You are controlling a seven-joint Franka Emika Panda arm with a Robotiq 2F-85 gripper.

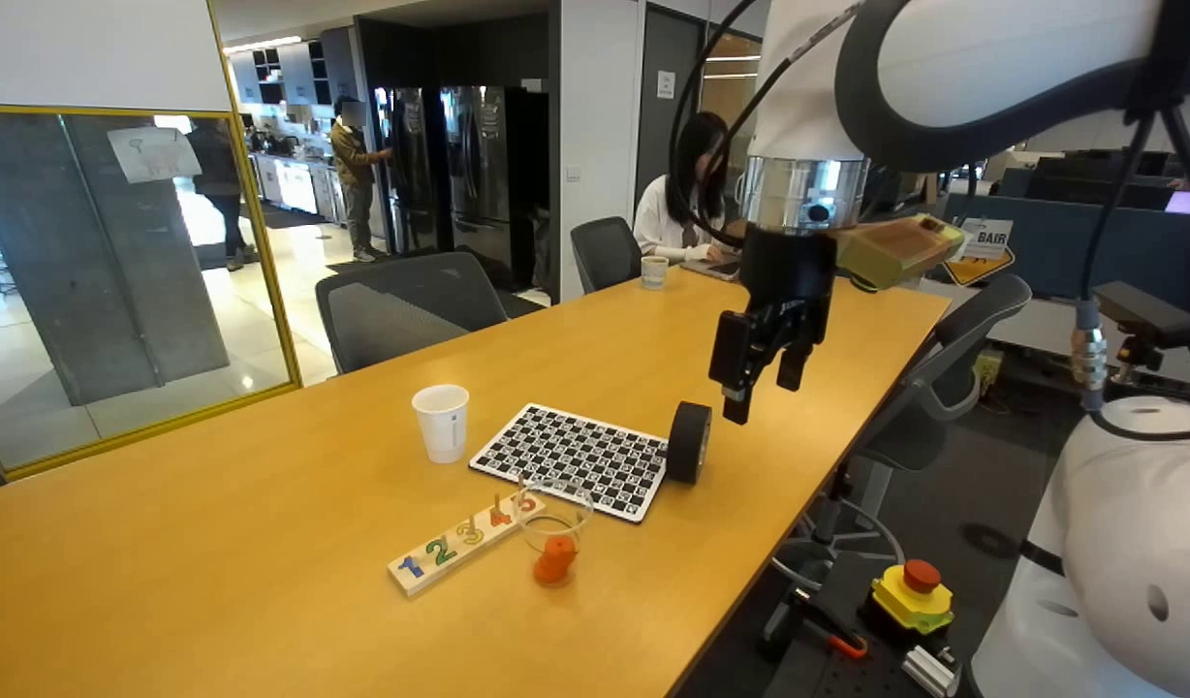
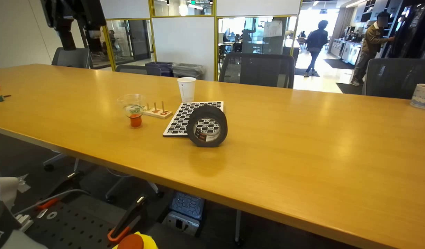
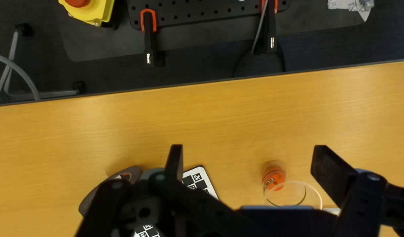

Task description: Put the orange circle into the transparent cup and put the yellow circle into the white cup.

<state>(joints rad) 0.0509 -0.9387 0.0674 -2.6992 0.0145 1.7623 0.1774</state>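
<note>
Orange circle (image 2: 135, 121): at least 1, low in the transparent cup (image 1: 554, 525) (1). White cup (image 1: 444, 427): 1, upright. Pincer (image 3: 248, 159): 1, jaws spread apart, above the counter (image 1: 295, 582). Also 1 pegged number board (image 1: 454, 544) near the transparent cup, 1 checkered board (image 1: 576, 454), 1 black tape roll (image 1: 690, 443) on edge, 1 mug (image 1: 654, 273). Counter's wood-toned, glossy. Room: at least 4 chairs (image 2: 257, 70), 1 seated person (image 1: 658, 215), 1 standing person (image 1: 353, 167) at the fridge (image 1: 411, 160).

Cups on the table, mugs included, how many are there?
3: the white cup near the checkered board, the transparent cup near the numbered peg board, and a mug near the seated person. The arm could hide others.
</note>
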